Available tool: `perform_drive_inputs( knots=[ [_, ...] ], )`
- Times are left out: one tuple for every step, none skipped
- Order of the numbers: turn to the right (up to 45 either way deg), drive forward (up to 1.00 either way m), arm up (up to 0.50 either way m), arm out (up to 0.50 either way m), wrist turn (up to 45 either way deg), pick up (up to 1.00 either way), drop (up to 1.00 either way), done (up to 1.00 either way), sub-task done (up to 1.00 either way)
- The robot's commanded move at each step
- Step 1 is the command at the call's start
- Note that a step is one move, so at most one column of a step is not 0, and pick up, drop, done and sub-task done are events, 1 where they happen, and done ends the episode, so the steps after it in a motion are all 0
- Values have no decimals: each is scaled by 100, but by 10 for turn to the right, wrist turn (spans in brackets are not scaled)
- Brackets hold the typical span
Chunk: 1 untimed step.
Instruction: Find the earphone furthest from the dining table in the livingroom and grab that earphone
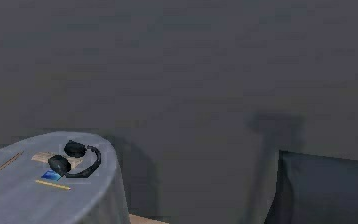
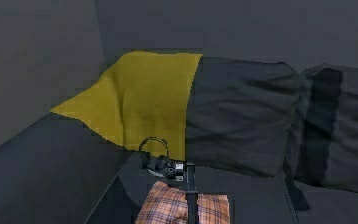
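Beyond a plaid cloth (image 2: 177, 206), the gripper (image 2: 153, 152) faces a yellow-draped sofa (image 2: 242, 110); whether it holds anything cannot be told. The black earphone (image 1: 72, 158) lies on a round table (image 1: 93, 196), near left: likely light and stiff, best taken by its band.

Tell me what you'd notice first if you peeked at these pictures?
The bright yellow blanket draped over the dark sofa, in the arm side view's left half, catches the eye first. Next come the black headphones lying on the round grey table at the forward view's lower left.
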Motion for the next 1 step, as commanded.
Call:
perform_drive_inputs(
  knots=[
    [0,0,0,0,0,100,0,0,0]
  ],
)
